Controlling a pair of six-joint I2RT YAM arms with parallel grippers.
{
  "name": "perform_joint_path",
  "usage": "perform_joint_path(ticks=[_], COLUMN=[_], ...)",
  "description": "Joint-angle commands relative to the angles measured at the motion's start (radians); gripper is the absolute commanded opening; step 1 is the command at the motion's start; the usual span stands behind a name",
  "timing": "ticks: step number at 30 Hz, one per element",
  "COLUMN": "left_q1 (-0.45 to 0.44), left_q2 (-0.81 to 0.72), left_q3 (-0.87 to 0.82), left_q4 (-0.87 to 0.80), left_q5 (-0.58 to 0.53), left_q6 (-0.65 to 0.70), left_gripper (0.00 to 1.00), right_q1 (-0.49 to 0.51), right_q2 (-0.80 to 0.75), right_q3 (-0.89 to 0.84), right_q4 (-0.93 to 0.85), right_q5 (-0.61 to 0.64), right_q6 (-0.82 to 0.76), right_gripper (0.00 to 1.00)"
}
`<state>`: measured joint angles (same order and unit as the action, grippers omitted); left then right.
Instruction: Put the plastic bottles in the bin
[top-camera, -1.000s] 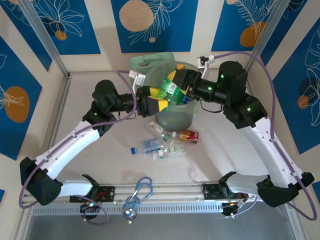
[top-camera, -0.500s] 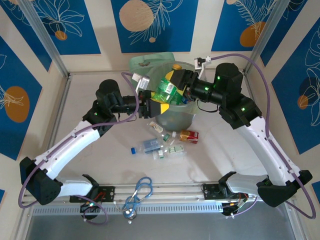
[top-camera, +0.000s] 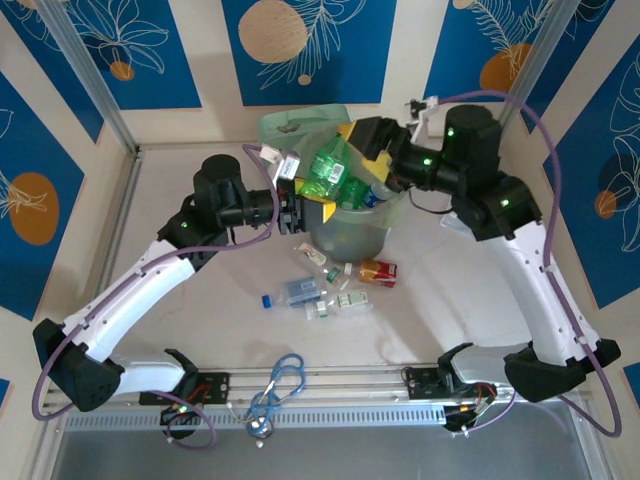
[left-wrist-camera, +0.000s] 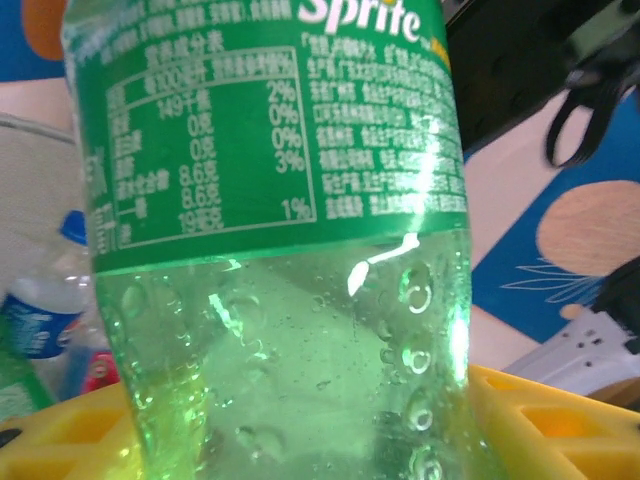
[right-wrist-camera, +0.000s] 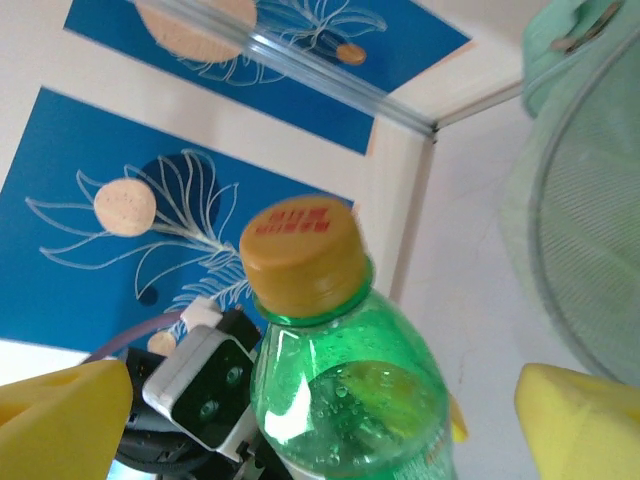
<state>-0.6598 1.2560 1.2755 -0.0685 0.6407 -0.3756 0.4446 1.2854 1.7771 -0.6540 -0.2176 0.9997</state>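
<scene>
My left tool (top-camera: 318, 211) is clamped on the green Sprite bottle (top-camera: 328, 172), holding it right over the bin (top-camera: 350, 238). My right tool (top-camera: 362, 150) is spread wide around its cap end, not touching. More bottles (top-camera: 300, 292) are lying on the bench (top-camera: 450, 300).

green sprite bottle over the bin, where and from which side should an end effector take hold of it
Take the green sprite bottle by its straight labelled body, from the side, closing across its round width. Toward the orange cap it tapers, so a grip there could slip. The left end effector appears to grip it this way; the right end effector stands open around the shoulder.
</scene>
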Motion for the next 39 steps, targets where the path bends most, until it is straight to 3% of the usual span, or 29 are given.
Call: perform_joint_path(ticks=[1, 4, 7, 10, 21, 27, 33, 35, 39], left_q1=[-0.006, -0.007, -0.025, -0.048, -0.108, -0.109, -0.110, -0.110, -0.109], left_q2=[-0.030, -0.028, -0.020, -0.012, 0.013, 0.020, 0.014, 0.012, -0.005], left_q3=[0.063, 0.080, 0.104, 0.131, 0.180, 0.183, 0.176, 0.173, 0.143], left_q4=[-0.150, -0.207, -0.252, -0.303, -0.405, -0.427, -0.416, -0.408, -0.374], left_q5=[-0.107, -0.128, -0.148, -0.175, -0.238, -0.262, -0.271, -0.277, -0.352], left_q6=[0.168, 0.230, 0.287, 0.342, 0.446, 0.452, 0.440, 0.431, 0.391], left_gripper=[0.52, 0.52, 0.52, 0.52, 0.52, 0.52, 0.52, 0.59, 0.99], right_q1=[-0.050, -0.048, -0.035, -0.019, 0.050, 0.066, 0.077, 0.077, 0.070], right_q2=[0.066, 0.161, 0.204, 0.223, 0.233, 0.221, 0.203, 0.196, 0.189], right_q3=[0.157, 0.323, 0.390, 0.392, 0.357, 0.348, 0.317, 0.302, 0.287], right_q4=[-0.278, -0.450, -0.484, -0.454, -0.421, -0.430, -0.405, -0.386, -0.341], right_q5=[-0.050, -0.048, -0.068, -0.099, -0.042, -0.001, 0.020, 0.023, 0.030], right_q6=[-0.120, -0.205, -0.236, -0.236, -0.231, -0.234, -0.224, -0.219, -0.210], right_gripper=[0.97, 0.89, 0.85, 0.84, 0.64, 0.51, 0.32, 0.27, 0.22])
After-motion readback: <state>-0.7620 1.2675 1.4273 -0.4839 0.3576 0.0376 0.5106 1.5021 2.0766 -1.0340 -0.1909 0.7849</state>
